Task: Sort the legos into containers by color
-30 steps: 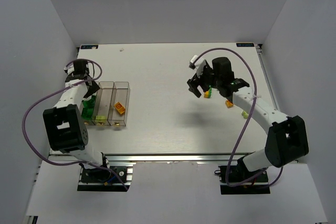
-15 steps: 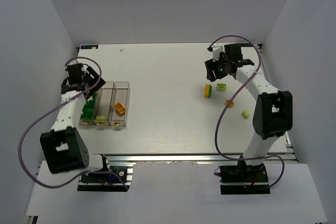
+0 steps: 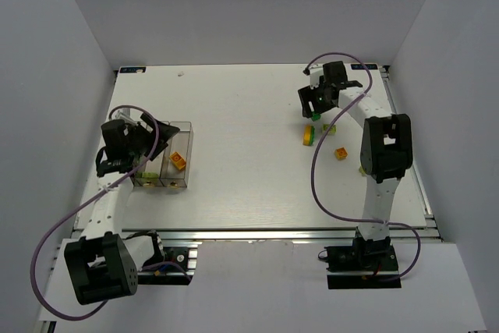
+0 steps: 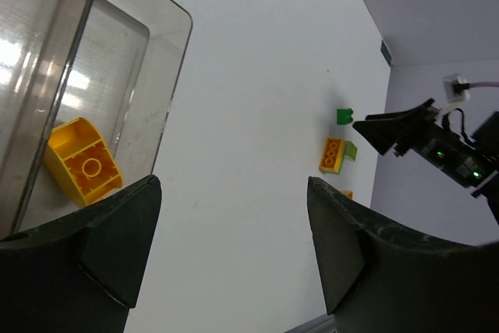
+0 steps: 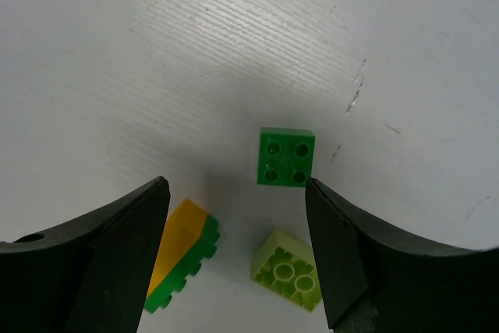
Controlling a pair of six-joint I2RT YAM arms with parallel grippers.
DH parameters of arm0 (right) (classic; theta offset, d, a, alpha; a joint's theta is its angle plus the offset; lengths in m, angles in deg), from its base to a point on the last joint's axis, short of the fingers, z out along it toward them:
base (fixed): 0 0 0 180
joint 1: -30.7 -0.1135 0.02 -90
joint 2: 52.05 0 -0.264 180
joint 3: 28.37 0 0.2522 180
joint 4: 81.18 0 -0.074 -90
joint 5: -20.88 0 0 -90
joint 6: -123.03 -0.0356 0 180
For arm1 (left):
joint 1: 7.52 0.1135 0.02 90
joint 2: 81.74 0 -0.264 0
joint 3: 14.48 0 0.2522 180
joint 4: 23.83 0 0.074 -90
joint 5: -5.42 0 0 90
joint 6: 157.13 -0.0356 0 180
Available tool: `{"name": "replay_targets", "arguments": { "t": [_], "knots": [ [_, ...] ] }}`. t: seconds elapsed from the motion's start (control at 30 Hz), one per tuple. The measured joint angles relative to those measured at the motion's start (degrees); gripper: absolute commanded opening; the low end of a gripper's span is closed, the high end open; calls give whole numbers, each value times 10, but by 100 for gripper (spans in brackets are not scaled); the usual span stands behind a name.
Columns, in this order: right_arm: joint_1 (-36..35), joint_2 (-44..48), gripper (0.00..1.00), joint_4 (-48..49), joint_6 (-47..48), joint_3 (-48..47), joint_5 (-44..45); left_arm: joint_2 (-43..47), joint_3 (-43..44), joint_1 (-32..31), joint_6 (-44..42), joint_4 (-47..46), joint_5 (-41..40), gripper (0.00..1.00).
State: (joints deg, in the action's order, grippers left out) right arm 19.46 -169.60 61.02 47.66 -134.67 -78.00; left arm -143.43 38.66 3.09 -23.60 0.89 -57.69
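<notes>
as right hand point(image 5: 235, 185) gapes, green lego point(image 5: 286, 156) beneath

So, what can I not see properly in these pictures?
1. Top view: the left gripper covers the left part of the containers, so what lies there is hidden.
2. Left wrist view: the containers run off the left edge; only one orange brick shows in them.
3. Right wrist view: the orange-and-green brick is partly behind a finger.
4. Top view: the loose bricks are too small to count studs.
</notes>
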Motion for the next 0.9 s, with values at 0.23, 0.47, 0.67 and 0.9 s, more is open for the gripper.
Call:
{"name": "replay_targets", "arguments": {
  "t": [0.23,0.47,0.67,0.9],
  "knots": [
    [6,-52,71,2,10,-34,15,41,-3,0,12,-7,11,85],
    [18,-70,68,1,20,-37,17,45,-1,0,15,-3,11,85],
    [20,-94,54,1,27,-54,16,45,30,0,15,19,10,85],
    [22,-102,7,-12,45,-61,-4,45,73,0,18,30,10,85]
  ]
}}
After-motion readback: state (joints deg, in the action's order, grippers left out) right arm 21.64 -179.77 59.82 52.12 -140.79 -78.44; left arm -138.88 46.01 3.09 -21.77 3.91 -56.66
